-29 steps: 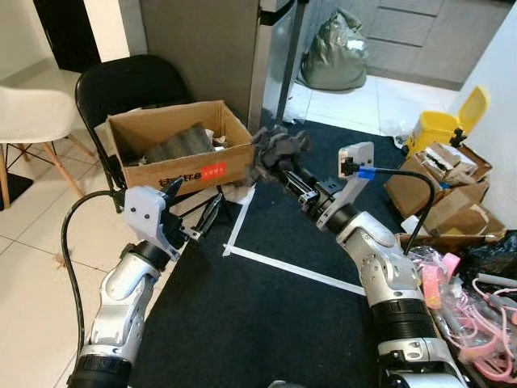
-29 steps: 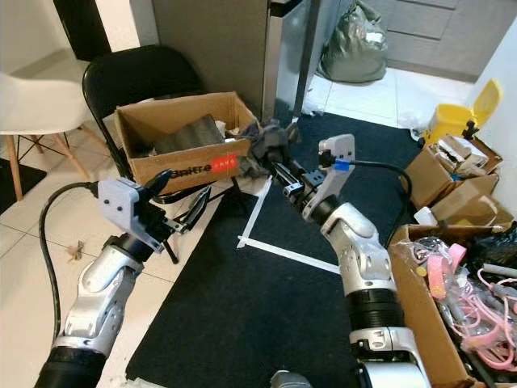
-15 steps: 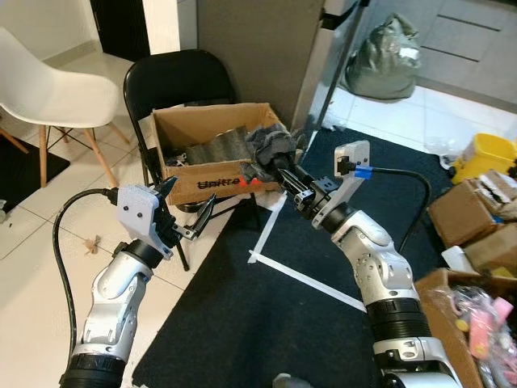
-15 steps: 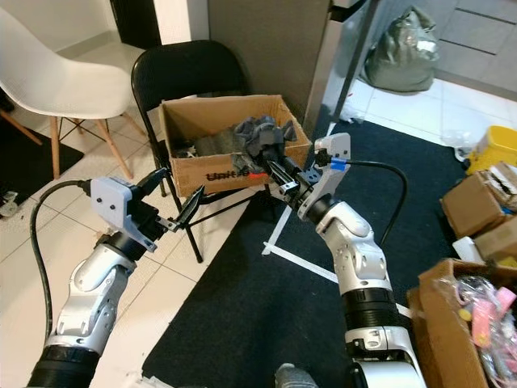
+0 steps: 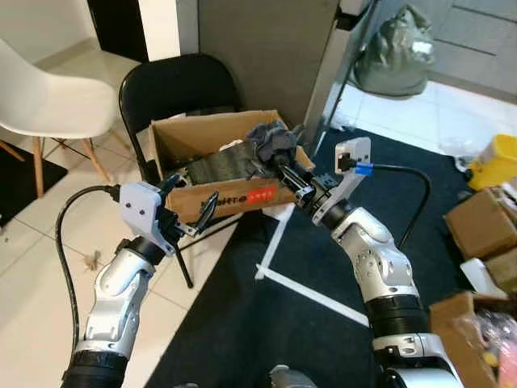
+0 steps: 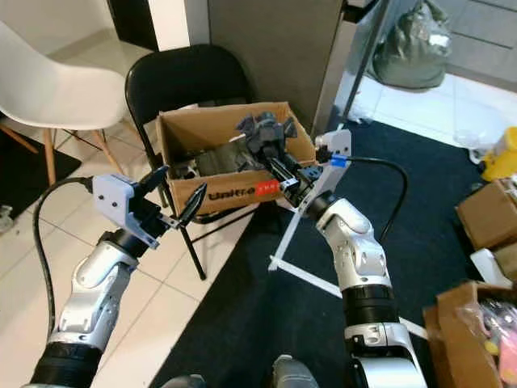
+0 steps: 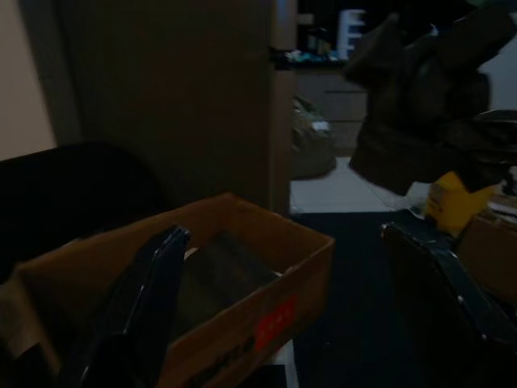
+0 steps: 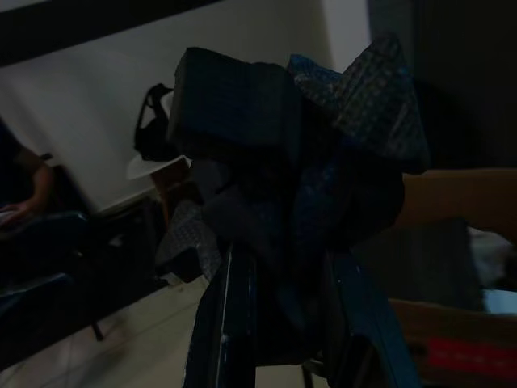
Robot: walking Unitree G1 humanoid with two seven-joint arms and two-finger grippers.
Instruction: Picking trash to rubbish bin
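The right gripper [image 5: 279,162] pinches a crumpled dark grey cloth [image 5: 269,141] above the open brown cardboard box [image 5: 212,166] on the black folding chair [image 5: 166,85]. The drop-off step is in hand; next it needs to spread its fingers over the box. The left gripper [image 5: 187,202] hangs spread beside the box's front wall.

black folding chair [image 5: 174,85] far left | white chair [image 5: 44,93] at left edge | grey bag [image 5: 396,52] far right | yellow container [image 5: 494,158] at right edge | dark rug [image 5: 315,323] near right

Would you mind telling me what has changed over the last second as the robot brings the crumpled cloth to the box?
The right end effector has carried the dark crumpled cloth from beside the cardboard box to above its near right corner, still clamped. The camera moved too. The left end effector stays open and empty by the box front; the box remains on the black chair.
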